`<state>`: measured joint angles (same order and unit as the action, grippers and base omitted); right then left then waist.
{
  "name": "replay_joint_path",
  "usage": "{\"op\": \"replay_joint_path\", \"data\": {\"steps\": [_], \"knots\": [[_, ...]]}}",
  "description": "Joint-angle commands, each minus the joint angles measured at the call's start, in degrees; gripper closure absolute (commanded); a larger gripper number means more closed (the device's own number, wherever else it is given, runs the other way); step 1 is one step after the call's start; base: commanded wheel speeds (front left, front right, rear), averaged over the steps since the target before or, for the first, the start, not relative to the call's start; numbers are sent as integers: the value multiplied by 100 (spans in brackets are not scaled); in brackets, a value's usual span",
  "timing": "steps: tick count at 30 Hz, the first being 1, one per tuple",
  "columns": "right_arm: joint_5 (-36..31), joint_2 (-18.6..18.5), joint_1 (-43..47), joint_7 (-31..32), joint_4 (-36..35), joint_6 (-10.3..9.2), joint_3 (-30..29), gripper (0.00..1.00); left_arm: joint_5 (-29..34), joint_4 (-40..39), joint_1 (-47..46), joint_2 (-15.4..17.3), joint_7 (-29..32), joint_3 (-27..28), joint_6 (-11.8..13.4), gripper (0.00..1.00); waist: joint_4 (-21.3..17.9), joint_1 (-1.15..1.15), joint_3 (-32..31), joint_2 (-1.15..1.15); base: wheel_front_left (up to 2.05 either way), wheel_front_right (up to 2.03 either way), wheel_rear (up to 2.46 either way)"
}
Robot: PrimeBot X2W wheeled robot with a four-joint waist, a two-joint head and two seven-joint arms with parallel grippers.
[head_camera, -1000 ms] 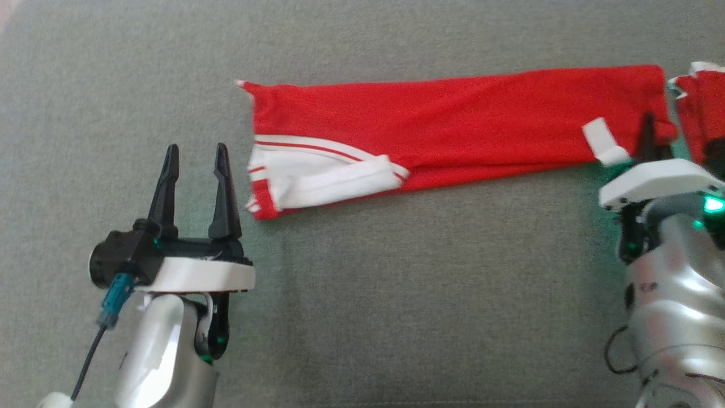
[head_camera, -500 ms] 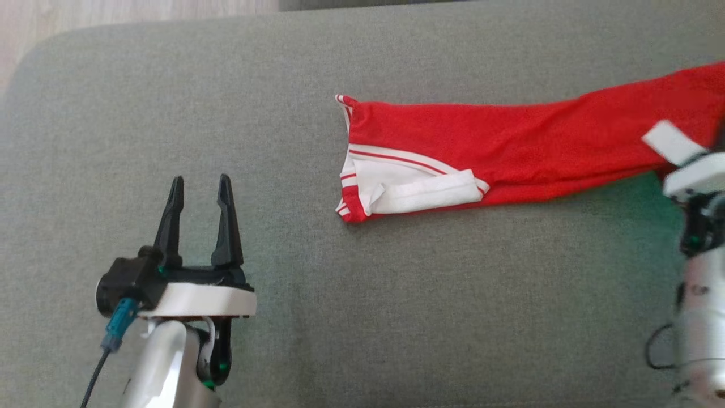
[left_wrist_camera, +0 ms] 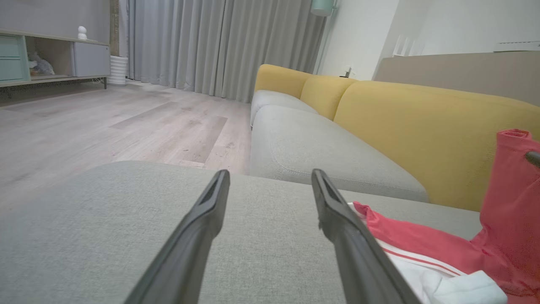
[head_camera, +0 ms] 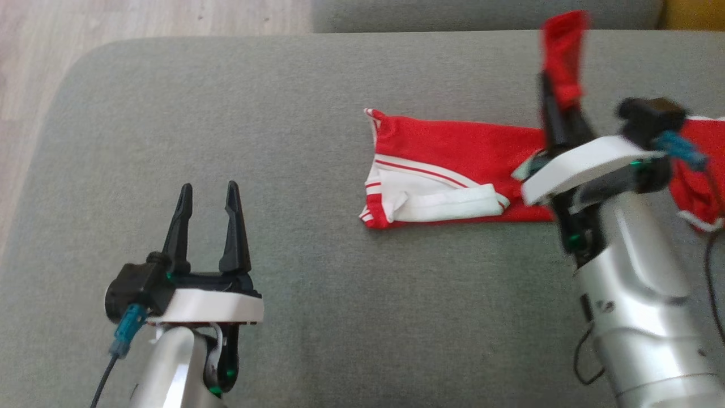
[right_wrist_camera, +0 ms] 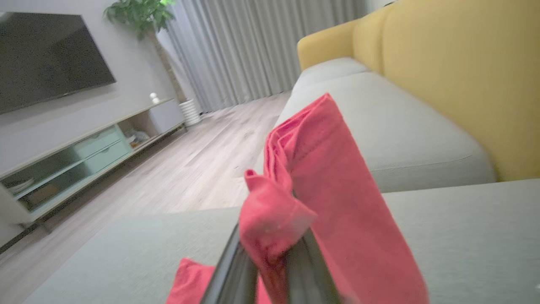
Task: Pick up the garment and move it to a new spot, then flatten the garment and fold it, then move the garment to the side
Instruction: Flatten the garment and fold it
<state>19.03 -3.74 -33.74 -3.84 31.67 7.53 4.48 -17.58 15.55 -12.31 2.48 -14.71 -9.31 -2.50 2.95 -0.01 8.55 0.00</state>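
Grey cushion [head_camera: 340,283] under red garment [head_camera: 453,147], yellow sofa [left_wrist_camera: 422,126] behind. Right pincer [head_camera: 546,90] pinches the garment's raised end; left pincer [head_camera: 208,190] spread, left of it.

Garment [head_camera: 453,141] middle — hidden behind right claw [head_camera: 552,93].

The red-and-white striped knit garment [head_camera: 453,170] lies on the grey fabric ottoman cushion [head_camera: 255,102], right of centre and nearer the far edge, running left to right. Part of it stands up off the cushion, clamped between the fingers of the right gripper [head_camera: 549,90] close to the far edge. The left gripper [head_camera: 209,187] is over the near left area, well apart from the garment, fingers spread with nothing between them. The yellow-backed upholstered sofa [left_wrist_camera: 422,126] is behind the far edge. The pale wooden floor [head_camera: 113,22] lies beyond the far left corner.
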Motion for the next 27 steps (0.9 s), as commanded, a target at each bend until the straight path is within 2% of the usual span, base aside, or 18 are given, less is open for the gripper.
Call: {"op": "replay_joint_path", "data": {"steps": [1,9,17,18,19,20,25,27], "knots": [[202,84,-54,12,-205,-4,490,100,-39,-204,-128,40,-29,139,28,0,118,1,41,0,0,0,0],[738,85,74,-195,226,-4,1674,100,-138,-157,-245,40,-29,-21,59,0,495,1,166,0,0,0,0],[1149,86,32,-381,738,-4,2413,100,-189,-134,-279,40,-29,-67,85,0,636,1,226,0,0,0,0],[1201,86,14,-418,787,-4,2516,80,-196,-132,-292,40,-29,-69,87,0,646,1,231,0,0,0,0],[1239,86,-6,-463,832,-4,2626,47,-200,-129,-307,40,-29,-71,90,0,654,1,236,0,0,0,0],[1276,86,-25,-514,885,-4,2713,0,-200,-125,-322,40,-29,-72,93,0,657,1,240,0,0,0,0],[1639,86,-96,-670,733,-4,3284,0,-156,-88,-338,40,-29,-42,78,0,573,1,226,0,0,0,0],[1719,86,-149,-831,661,-4,3300,0,-98,-65,-302,40,-29,48,58,0,420,1,182,0,0,0,0]]}}
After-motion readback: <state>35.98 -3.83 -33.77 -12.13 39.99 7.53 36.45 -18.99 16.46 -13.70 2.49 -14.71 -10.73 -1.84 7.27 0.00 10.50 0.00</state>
